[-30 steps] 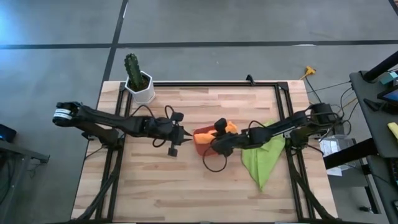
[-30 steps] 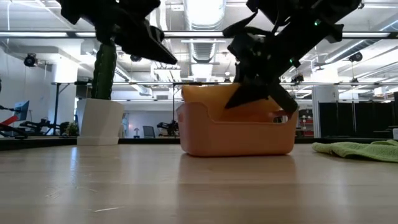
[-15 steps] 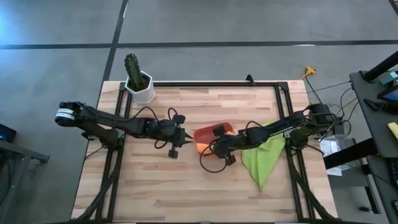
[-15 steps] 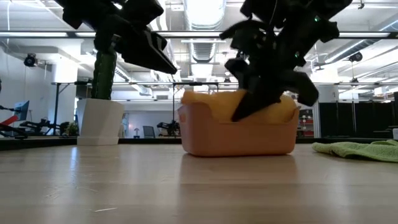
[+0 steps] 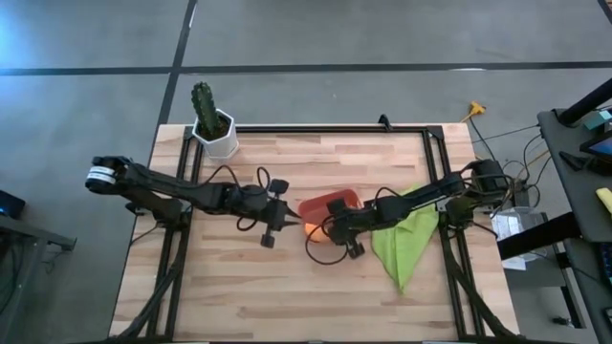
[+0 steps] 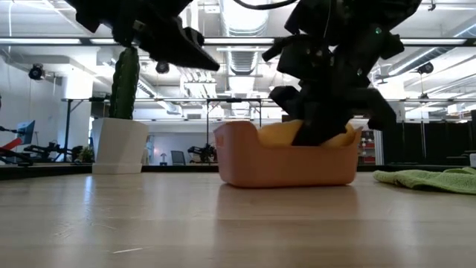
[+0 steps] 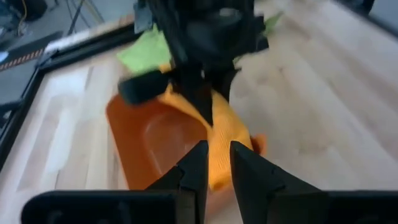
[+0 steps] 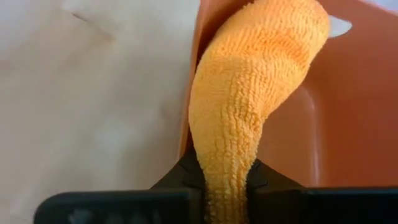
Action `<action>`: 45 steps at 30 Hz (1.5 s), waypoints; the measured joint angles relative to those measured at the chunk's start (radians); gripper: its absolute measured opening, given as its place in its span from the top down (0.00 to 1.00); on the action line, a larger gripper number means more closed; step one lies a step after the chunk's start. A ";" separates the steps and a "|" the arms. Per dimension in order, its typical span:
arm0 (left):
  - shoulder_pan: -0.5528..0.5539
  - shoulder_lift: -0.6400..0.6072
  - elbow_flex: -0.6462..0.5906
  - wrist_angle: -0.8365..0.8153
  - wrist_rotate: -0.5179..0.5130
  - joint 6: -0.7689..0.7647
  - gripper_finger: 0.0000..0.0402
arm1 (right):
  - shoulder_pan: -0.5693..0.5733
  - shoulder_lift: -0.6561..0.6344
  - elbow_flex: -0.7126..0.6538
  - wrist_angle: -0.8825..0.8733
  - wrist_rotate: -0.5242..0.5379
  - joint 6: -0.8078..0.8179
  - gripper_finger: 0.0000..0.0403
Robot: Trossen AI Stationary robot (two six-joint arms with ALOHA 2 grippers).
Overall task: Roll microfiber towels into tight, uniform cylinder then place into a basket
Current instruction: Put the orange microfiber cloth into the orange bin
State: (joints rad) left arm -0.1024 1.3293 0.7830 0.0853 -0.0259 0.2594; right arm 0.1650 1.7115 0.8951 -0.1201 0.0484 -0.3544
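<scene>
The salmon-red tub [image 5: 320,205] stands mid-table. The rolled orange towel [image 8: 249,99] lies partly in it, along its near wall, and shows above the rim in the low view [image 6: 279,134]. My right gripper [image 5: 330,224] is over the tub's near side, shut on this towel. My left gripper [image 5: 285,215] hovers just left of the tub, slightly open and empty, pointing at it [image 7: 217,165]. The lime green towel [image 5: 402,239] lies crumpled flat on the table to the right, under my right arm. My right gripper pinches the orange roll near one end [image 8: 224,171] between its two fingers, which lie across the roll. It comes from above, pointing down into the tub [image 7: 199,93]. The roll's other end [image 8: 292,25] rests inside the tub; the held end is at the tub's near rim [image 8: 191,93].
A white pot with a green cactus [image 5: 212,129] stands at the far left corner. A black frame [image 5: 335,128] runs along the table's far and side edges. Bare wood lies open along the near half of the table [image 5: 287,296].
My right gripper has gone down and a little toward the near edge, still shut on the orange towel. The towel was held above the tub's rim and now sits lower, partly in the tub. My left gripper has edged toward the near edge.
</scene>
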 joint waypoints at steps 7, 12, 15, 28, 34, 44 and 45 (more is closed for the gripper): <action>-0.002 0.106 0.006 0.160 0.080 -0.033 0.87 | -0.024 0.000 0.000 0.004 -0.088 0.133 0.86; -0.001 0.215 0.048 0.199 0.083 -0.046 0.87 | -0.061 0.000 -0.001 0.004 -0.130 0.179 0.78; -0.001 0.271 0.074 0.189 0.085 -0.065 0.87 | -0.070 0.000 -0.001 0.005 -0.134 0.180 0.74; 0.005 0.331 0.122 0.134 0.125 -0.085 0.87 | -0.078 -0.009 -0.002 -0.005 -0.135 0.202 0.57; 0.005 0.317 0.120 0.137 0.124 -0.036 0.87 | -0.078 -0.045 -0.002 -0.032 -0.134 0.188 0.55; 0.007 0.305 0.119 0.137 0.123 -0.036 0.87 | -0.078 -0.127 -0.002 -0.097 -0.134 0.217 0.46; 0.007 0.304 0.119 0.135 0.124 -0.036 0.87 | -0.078 -0.137 -0.002 -0.112 -0.135 0.234 0.45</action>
State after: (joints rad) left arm -0.0956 1.6329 0.9020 0.2199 0.0978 0.2230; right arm 0.0868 1.5741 0.8936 -0.2316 -0.0867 -0.1208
